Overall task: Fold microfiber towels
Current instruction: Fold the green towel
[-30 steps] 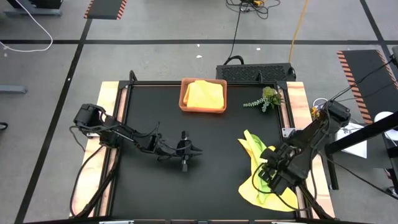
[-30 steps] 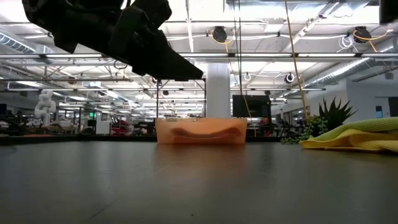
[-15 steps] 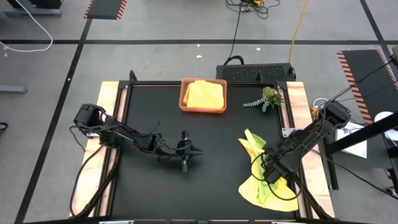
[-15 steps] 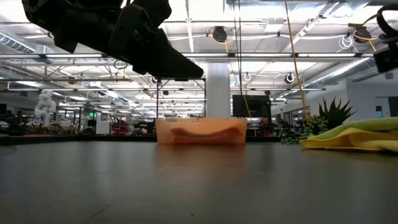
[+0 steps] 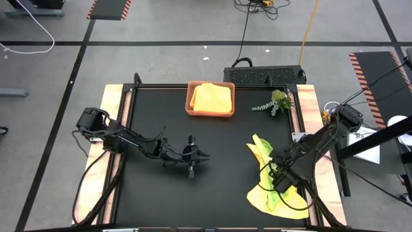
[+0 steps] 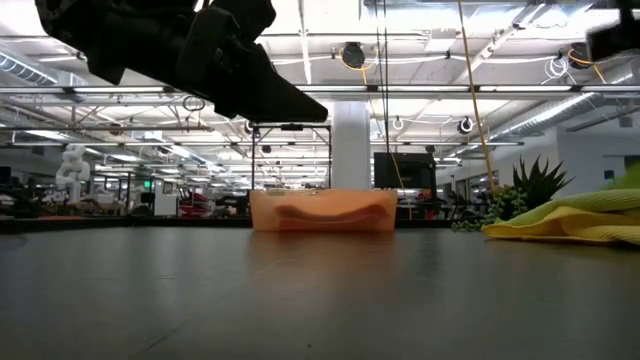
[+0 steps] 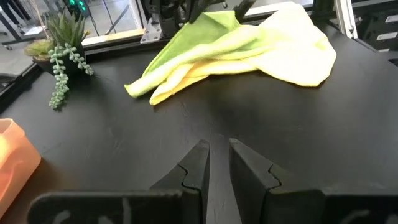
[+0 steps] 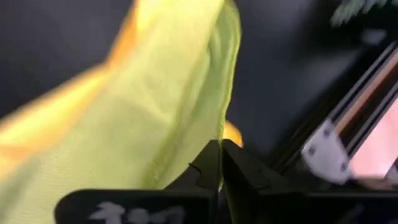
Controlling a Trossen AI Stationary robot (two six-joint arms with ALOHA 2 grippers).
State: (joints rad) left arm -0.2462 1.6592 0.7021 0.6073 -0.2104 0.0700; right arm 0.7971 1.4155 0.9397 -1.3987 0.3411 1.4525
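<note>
A: The right pincer [image 5: 278, 178] sits low on the pile of cloths at the right side of the black desk [image 5: 212, 193]. Its two fingers [image 8: 219, 163] are pressed together right at the edge of the lime green towel [image 8: 186, 112]. I think it has pinched that edge, but the hem is so thin that I cannot be sure.

B: And the other one?

A: The left pincer [image 5: 190, 156] waits over the middle of the desk. Its fingers are nearly together, with just a thin gap, and hold nothing.

B: How should it do this step well?

A: Lift slowly. The green towel lies crumpled on top of a yellow towel [image 5: 286, 205], and the two touch. A quick pull may drag both. It should also keep hold of one layer only, near a corner, so the cloth can hang flat.

B: What are the cloths like?

A: Soft and floppy, with fuzzy faces and a stitched edge. They make folds and bumps, not a neat square. Another yellow towel [image 5: 211, 98] lies folded in the orange tray [image 5: 190, 103] at the far side. The tray looks hard and smooth. A little plant sprig [image 5: 275, 102] lies near it.
</note>
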